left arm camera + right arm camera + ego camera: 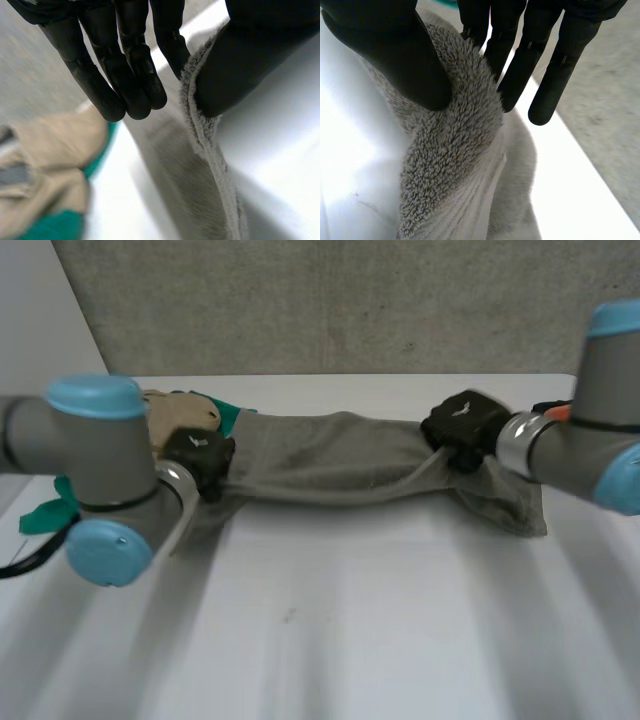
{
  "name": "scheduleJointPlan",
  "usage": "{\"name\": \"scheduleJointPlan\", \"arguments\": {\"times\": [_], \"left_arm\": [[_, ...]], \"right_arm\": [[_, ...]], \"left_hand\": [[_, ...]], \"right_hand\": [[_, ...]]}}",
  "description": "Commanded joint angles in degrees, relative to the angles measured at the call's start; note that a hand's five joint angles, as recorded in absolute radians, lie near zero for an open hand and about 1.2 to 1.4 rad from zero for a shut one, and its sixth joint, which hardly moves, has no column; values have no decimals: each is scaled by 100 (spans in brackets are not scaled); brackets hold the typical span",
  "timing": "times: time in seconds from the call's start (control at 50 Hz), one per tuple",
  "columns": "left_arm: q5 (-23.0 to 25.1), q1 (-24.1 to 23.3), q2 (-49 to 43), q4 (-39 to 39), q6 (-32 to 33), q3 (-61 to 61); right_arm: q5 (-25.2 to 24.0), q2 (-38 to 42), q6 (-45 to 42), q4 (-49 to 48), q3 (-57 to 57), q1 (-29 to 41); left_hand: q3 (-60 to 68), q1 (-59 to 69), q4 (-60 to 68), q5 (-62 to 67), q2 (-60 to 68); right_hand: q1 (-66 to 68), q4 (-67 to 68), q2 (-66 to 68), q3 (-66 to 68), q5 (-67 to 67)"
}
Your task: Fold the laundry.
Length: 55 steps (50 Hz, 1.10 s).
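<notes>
i hold the grey towel (pixel 330 460) stretched along the white tabletop (pixel 350 630), left hand (pixel 198 455) pinching its edge at one end and right hand (pixel 465 425) clamped on a fold near the other. beige-and-green laundry (pixel 180 408) lies beside the left hand.

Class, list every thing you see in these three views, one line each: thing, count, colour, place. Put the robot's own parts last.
table: one, white, under everything.
wall: one, grey, behind the table.
towel: one, grey, stretched out across the table.
cloth pile: one, beige and green, on the table past one end of the towel.
green scrap: one, green, near the table's edge; kind unclear.
left hand: one, black, pinching the towel's end by the cloth pile.
right hand: one, black, pinching the towel near its other end.
</notes>
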Motion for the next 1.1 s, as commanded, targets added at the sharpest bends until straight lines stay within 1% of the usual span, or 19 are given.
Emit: {"name": "scheduleJointPlan", "arguments": {"times": [0.02, 0.08, 0.1, 0.16, 0.26, 0.32, 0.38, 0.44, 0.52, 0.6, 0.66, 0.68, 0.74, 0.76, 0.82, 0.84, 0.92, 1.02, 1.1], "left_arm": [[518, 222, 1458, -100, 398, -521], [720, 275, 2302, -258, 442, -619], [816, 310, 2696, -310, 434, -619], [975, 354, 3365, -390, 416, -479], [1055, 389, 3772, -443, 354, -83], [1046, 442, 3518, -566, 372, 181], [1072, 468, 3010, -680, 416, 426], [1064, 477, 2508, -733, 512, 594], [1107, 547, 1507, -663, 846, 1006], [1072, 574, 487, -548, 1049, 1832], [1099, 583, -217, -443, 987, 2754], [1081, 583, -462, -338, 891, 3252], [1011, 574, -587, -153, 619, 3949], [932, 574, -587, 4, 374, 4317], [739, 547, -482, 286, 21, 4715], [608, 530, -369, 478, -188, 4829], [527, 521, -61, 770, -314, 4787], [641, 582, 133, 612, -287, 4339], [712, 740, 300, 454, -252, 3620]], "right_arm": [[66, -1601, 11, 194, 1203, -397], [83, -2383, -69, 431, 1300, -608], [118, -2716, 18, 493, 1239, -704], [189, -3191, 394, 476, 1020, -871], [128, -3606, 1257, 318, 694, -1144], [-65, -3572, 1653, 291, 659, -1355], [-250, -3301, 1698, 283, 816, -1390], [-233, -3062, 1610, 239, 957, -1198], [109, -2536, 1233, 46, 1063, -1004], [522, -1806, 951, -481, 888, -802], [795, -1279, 880, -1227, 502, -477], [987, -1069, 924, -1690, 213, -398], [1409, -865, 1082, -2387, -245, -327], [1698, -812, 1248, -2850, -490, -301], [2016, -820, 1556, -3521, -826, -300], [2104, -847, 1757, -3949, -983, -283], [1956, -961, 1900, -4305, -1213, -300], [1736, -1023, 1900, -4016, -1249, -318], [1595, -1058, 1891, -3603, -1003, -336]], "left_hand": [[1200, 1473, 1161, 1333, 1151], [1200, 1473, 1161, 1333, 1151], [1200, 1473, 1161, 1333, 1151], [1200, 1473, 1161, 1333, 1151], [1200, 1473, 1161, 1333, 1151], [1200, 1473, 1161, 1333, 1151], [1200, 1473, 1161, 1333, 1151], [1200, 1473, 1161, 1333, 1151], [1200, 1473, 1161, 1333, 1151], [1200, 1473, 1161, 1333, 1151], [1200, 1473, 1161, 1333, 1151], [1200, 1473, 1161, 1333, 1151], [1200, 1473, 1161, 1333, 1151], [1200, 1473, 1161, 1333, 1151], [1200, 1473, 1161, 1333, 1151], [1200, 1473, 1161, 1333, 1151], [1200, 1473, 1161, 1333, 1151], [1200, 1473, 1161, 1333, 1151], [1200, 1473, 1161, 1333, 1151]], "right_hand": [[1629, 1187, 1270, 1261, 1330], [1629, 1187, 1270, 1261, 1330], [1629, 1187, 1270, 1261, 1330], [1629, 1187, 1270, 1261, 1330], [1629, 1187, 1270, 1261, 1330], [1629, 1187, 1270, 1261, 1330], [1629, 1187, 1270, 1261, 1330], [1629, 1187, 1270, 1261, 1330], [1629, 1187, 1270, 1261, 1330], [1629, 1187, 1270, 1261, 1330], [1629, 1187, 1270, 1261, 1330], [1629, 1187, 1270, 1261, 1330], [1629, 1187, 1270, 1261, 1330], [1629, 1187, 1270, 1261, 1330], [1629, 1187, 1270, 1261, 1330], [1629, 1187, 1270, 1261, 1330], [1629, 1187, 1270, 1261, 1330], [1629, 1187, 1270, 1261, 1330], [1629, 1187, 1270, 1261, 1330]]}}
